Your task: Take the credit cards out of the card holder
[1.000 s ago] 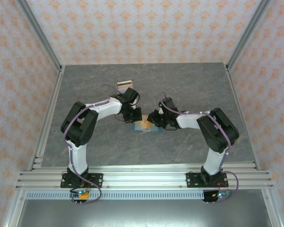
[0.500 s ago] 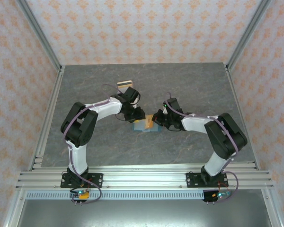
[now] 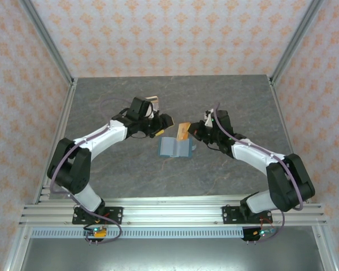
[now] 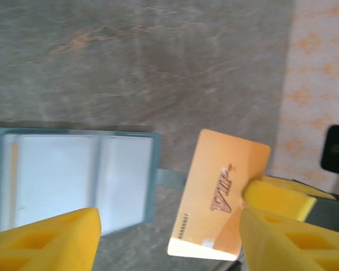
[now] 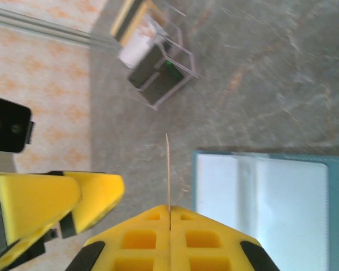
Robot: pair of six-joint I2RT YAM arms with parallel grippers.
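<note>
Card holder [image 3: 173,148]: blue-grey, two flat panels, lying open mid-counter [image 3: 243,101], grey marbled top; frosted-white sleeves on both panels | right gripper [image 5: 169,221]: clamped on thin glossy orange card [image 4: 220,197], held edge-up just beside holder | left gripper [image 3: 161,124]: jaws apart, empty

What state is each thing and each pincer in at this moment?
Blue-grey two-panel card holder: open, lying flat.
Tan-orange credit card: out of the holder, gripped at one edge.
Right pincer: shut on the tan-orange credit card.
Left pincer: open, empty.
Small stack of cards: standing in a wire rack, farther back.
</note>
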